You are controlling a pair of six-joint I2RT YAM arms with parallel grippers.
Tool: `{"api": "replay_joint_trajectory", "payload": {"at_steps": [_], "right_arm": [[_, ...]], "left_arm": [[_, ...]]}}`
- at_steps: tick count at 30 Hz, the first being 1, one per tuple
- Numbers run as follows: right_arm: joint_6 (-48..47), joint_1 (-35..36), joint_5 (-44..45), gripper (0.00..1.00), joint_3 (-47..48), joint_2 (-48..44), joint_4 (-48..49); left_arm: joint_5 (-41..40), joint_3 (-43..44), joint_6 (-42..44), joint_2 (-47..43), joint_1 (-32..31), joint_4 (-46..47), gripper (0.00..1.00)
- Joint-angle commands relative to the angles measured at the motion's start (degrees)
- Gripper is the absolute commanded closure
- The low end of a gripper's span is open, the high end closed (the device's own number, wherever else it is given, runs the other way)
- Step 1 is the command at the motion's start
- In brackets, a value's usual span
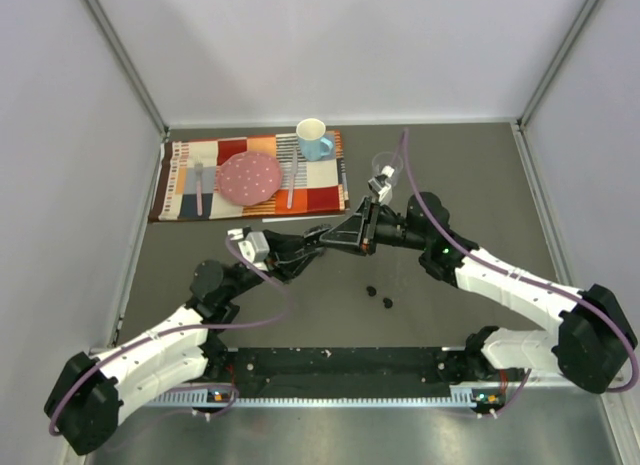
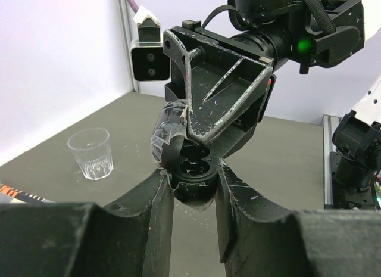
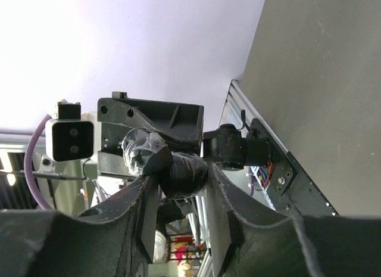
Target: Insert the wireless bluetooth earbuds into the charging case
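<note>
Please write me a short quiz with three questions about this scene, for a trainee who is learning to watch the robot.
1. True or false: the case lies on the table.
2. How many earbuds lie loose on the table in the top view? A) one B) two C) four
3. Fill in: to the right of the mat, off it, stands a clear ____.

Key
1. False: the left tool and the right tool both grip it in the air.
2. B
3. glass
</note>
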Motion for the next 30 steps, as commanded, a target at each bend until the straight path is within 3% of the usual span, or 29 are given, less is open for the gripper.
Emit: {"api": "replay_joint_trajectory", "payload": {"at_steps": [1, 4, 14, 19, 30], "right_arm": [[0.51, -0.01, -1.15, 0.85, -0.31, -0.13, 4.75], [0.16, -0.01, -0.98, 1.0, -0.49, -0.13, 5.72], [-0.99, -0.01, 0.52, 1.0, -1.37, -1.01, 6.86], [-0.99, -0.01, 1.66, 1.0, -2.33, -1.8, 6.95], [-0.64, -0.01, 3.68, 1.0, -3.56, -3.47, 7.21]], "left_arm": [[0.5, 2.24, 0.27, 0.18, -0.22, 2.94, 0.98], [0.41, 2.24, -0.34, 0.1, -0.22, 2.42, 0.94], [-2.13, 2.51, -5.52, 0.97, -0.22, 0.83, 0.77], [-2.58, 3.12, -7.37, 2.21, -0.22, 0.75, 0.61], [-4.51, 2.59, -8.87, 1.33, -0.22, -0.57, 0.54]]}}
